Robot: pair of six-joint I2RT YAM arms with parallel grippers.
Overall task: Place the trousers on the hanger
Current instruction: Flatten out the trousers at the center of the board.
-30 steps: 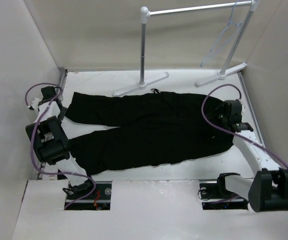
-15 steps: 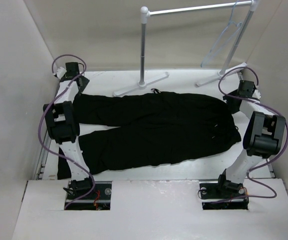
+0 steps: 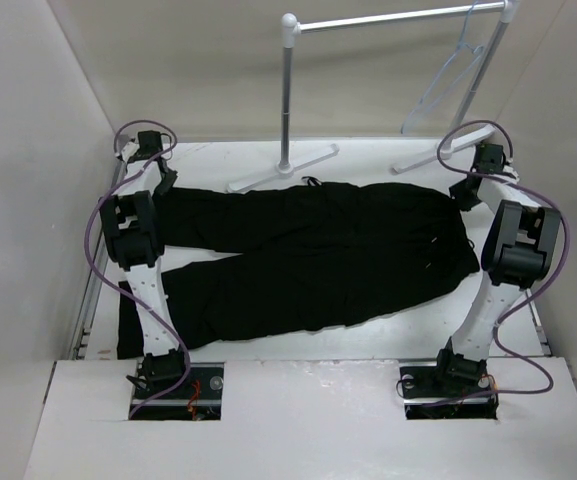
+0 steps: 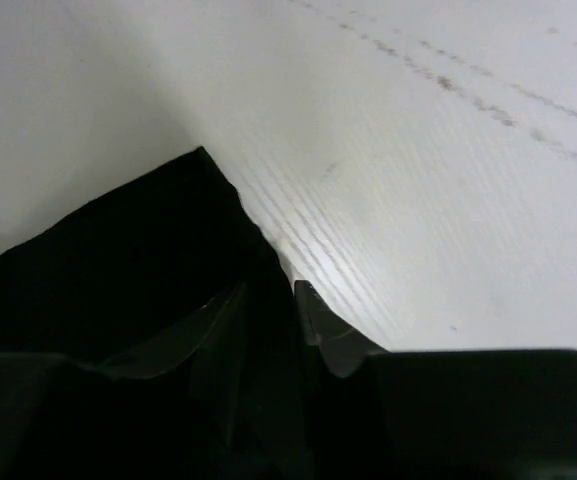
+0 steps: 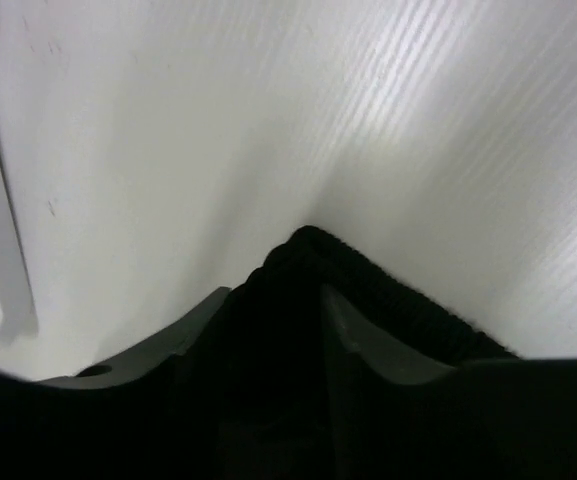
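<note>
**Left gripper pinches the leg-end corner, right gripper straddles the waist corner**

The left gripper has its jaws drawn close together on a far corner of the trousers, with black cloth filling the narrow gap between them. The right gripper sits at the opposite far corner. A thick hemmed edge pokes up between its fingers, which stand wider apart, and I cannot tell whether they actually bite the cloth or only bracket it.

The trousers lie flat on the table with their long axis running left to right. The waist is at the right and the two legs stretch to the left. Each arm is therefore at one end of the garment's far edge, and the whole length of the trousers lies between them.

The hanger hangs from the rail of the rack at the far right. It is above and beyond the waist end, well apart from the leg ends. The right arm is much the nearer of the two.

In my judgement, the next move depends on lifting this far edge evenly, so the garment can be folded or carried rightward and up toward the hanger.
</note>
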